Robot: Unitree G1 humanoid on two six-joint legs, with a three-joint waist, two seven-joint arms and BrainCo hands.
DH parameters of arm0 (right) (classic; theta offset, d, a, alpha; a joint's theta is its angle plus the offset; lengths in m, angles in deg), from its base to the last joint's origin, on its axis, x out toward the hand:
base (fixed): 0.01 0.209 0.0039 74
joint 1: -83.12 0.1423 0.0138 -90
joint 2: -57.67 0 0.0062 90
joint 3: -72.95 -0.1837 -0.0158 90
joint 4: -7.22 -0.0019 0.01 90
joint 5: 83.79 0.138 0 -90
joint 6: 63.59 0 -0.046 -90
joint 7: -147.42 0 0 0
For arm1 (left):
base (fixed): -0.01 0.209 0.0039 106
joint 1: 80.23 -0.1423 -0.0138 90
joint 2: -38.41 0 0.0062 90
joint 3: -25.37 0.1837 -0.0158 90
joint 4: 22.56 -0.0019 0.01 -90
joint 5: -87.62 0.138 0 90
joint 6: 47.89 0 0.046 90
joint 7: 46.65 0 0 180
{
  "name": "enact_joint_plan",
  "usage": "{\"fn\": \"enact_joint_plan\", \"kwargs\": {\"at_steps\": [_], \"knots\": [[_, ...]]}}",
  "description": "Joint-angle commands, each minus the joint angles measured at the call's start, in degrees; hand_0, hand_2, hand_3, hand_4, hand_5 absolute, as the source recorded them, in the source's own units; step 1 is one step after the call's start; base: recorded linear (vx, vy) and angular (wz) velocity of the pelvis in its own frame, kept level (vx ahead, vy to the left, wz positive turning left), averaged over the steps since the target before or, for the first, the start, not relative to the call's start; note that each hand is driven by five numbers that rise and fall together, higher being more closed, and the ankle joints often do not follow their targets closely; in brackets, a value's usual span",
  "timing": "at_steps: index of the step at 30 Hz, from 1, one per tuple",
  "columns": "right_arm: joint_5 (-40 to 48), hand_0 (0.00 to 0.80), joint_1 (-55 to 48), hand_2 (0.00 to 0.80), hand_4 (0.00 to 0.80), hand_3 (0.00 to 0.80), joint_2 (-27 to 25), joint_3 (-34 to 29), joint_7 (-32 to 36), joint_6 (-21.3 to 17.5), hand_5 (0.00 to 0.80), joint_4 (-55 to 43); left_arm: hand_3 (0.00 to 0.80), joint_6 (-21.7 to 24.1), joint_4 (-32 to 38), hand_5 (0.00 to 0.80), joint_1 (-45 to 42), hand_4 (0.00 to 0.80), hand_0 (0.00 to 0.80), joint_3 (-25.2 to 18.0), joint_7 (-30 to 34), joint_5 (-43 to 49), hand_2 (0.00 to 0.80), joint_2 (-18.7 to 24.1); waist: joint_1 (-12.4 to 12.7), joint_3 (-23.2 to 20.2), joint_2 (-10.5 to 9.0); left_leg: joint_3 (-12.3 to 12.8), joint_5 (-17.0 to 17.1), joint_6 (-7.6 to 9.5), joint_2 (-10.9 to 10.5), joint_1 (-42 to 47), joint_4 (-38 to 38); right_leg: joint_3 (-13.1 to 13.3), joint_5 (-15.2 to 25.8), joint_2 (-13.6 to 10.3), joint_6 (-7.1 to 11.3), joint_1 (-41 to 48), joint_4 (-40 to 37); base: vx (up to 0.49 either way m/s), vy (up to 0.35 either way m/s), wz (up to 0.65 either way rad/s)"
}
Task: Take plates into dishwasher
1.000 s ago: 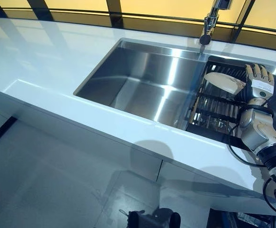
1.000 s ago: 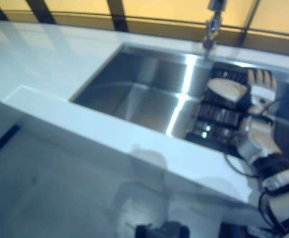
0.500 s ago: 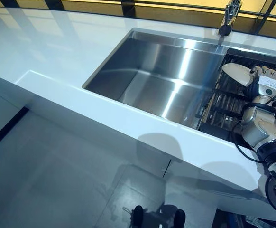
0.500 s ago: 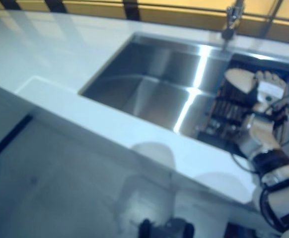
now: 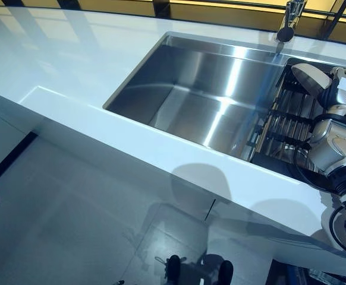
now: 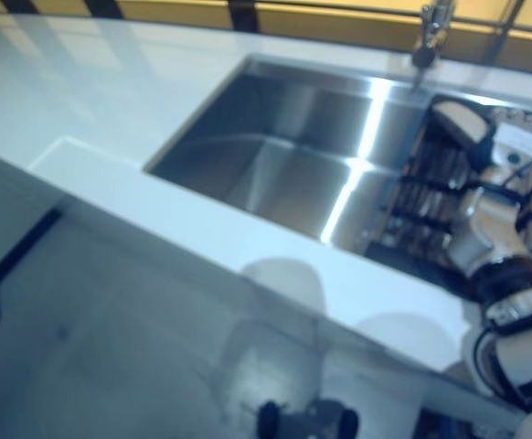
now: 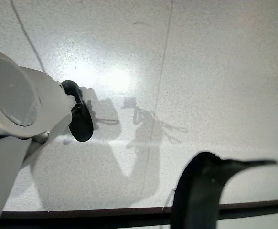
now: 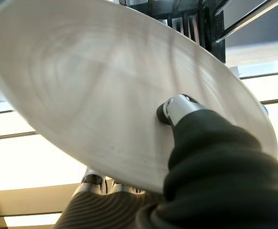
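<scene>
Plate [image 5: 311, 78] is the thing in play, a pale round one held on edge at the far right, in the dark dish rack [image 5: 289, 122] that sits in the right part of the basin. Going from the left: the white table [image 5: 72, 65] runs along the near side, then comes the steel sink [image 5: 203, 95] with its faucet [image 5: 287, 24] behind, then the rack. Your right robot hand [image 5: 343, 95] has the plate pinched, thumb [image 8: 177, 109] pressed on one face and fingers curled behind the rim. The left robot hand shows in no view; its wrist camera sees only floor and parts of your own body. I judge you are in the pick-up step: the plate still sits in the rack's tines, not yet lifted. Next you need to carry it away from the sink toward the dishwasher, whose open rack just shows at the bottom right, keeping the pinch firm since the plate is smooth.
</scene>
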Motion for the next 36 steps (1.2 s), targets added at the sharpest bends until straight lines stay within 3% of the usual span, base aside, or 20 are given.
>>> {"fn": "enact_joint_plan", "kwargs": {"at_steps": [1,16,18,25,30,36], "knots": [[0.7,0.800,4.8,0.800,0.800,0.800,-3.8,4.2,1.0,-1.1,0.800,1.2,0.000,0.7,0.3,0.000,-2.1,0.000,0.000,3.1,0.2,-1.3,0.000,1.8,0.6,-0.2,-1.23,2.3,-4.3,0.71,-0.8,0.1,-0.2,0.0,-3.6,-3.8,6.00,-1.3,3.9,0.000,0.000,0.00],[1.1,0.800,2.6,0.800,0.800,0.800,-8.7,-0.4,0.3,-2.1,0.800,-5.6,0.000,-0.3,-1.4,0.000,-3.8,0.000,0.000,0.5,-1.3,1.0,0.000,1.8,-0.3,-3.3,-4.26,3.0,-5.7,0.64,0.1,3.9,-0.2,0.3,-3.7,-3.1,6.34,2.7,2.5,0.012,-0.006,0.00],[0.9,0.800,1.1,0.800,0.800,0.800,-10.5,-2.3,2.1,-2.0,0.800,-8.3,0.000,-0.9,-1.7,0.000,-4.3,0.000,0.000,-0.1,-1.6,2.5,0.000,1.7,-0.7,-5.1,-5.55,3.5,-6.4,0.68,0.4,5.5,-0.1,0.7,-3.8,-2.9,6.54,4.4,2.0,0.083,-0.026,-0.02],[4.1,0.800,-1.8,0.800,0.800,0.800,-11.9,-5.2,6.4,-2.8,0.800,-11.3,0.000,-1.5,-3.3,0.000,-4.6,0.000,0.000,-1.1,-1.4,5.0,0.000,1.4,-1.4,-8.4,-7.42,4.2,-7.2,0.46,1.0,8.3,0.0,1.4,-4.1,-2.5,6.61,7.7,1.0,0.066,-0.014,-0.12],[19.4,0.800,-7.5,0.800,0.800,0.800,-10.0,-11.9,12.4,-2.0,0.800,-12.8,0.000,-1.6,-6.6,0.000,-4.4,0.000,0.000,-2.2,-1.0,7.1,0.000,1.0,-2.8,-12.0,-9.29,5.3,-8.1,0.16,1.6,11.7,-0.1,2.2,-4.8,-2.0,6.32,10.9,0.5,0.105,-0.017,-0.10],[25.1,0.800,-9.0,0.800,0.800,0.800,-9.6,-14.3,17.3,0.0,0.800,-11.1,0.000,-1.3,-9.6,0.000,-3.7,0.000,0.000,-3.0,-0.9,8.6,0.000,1.2,-3.9,-14.2,-10.55,6.5,-8.8,-0.07,2.1,13.6,-0.1,3.2,-5.3,-1.4,6.03,12.6,0.2,0.056,-0.024,-0.13]]}}
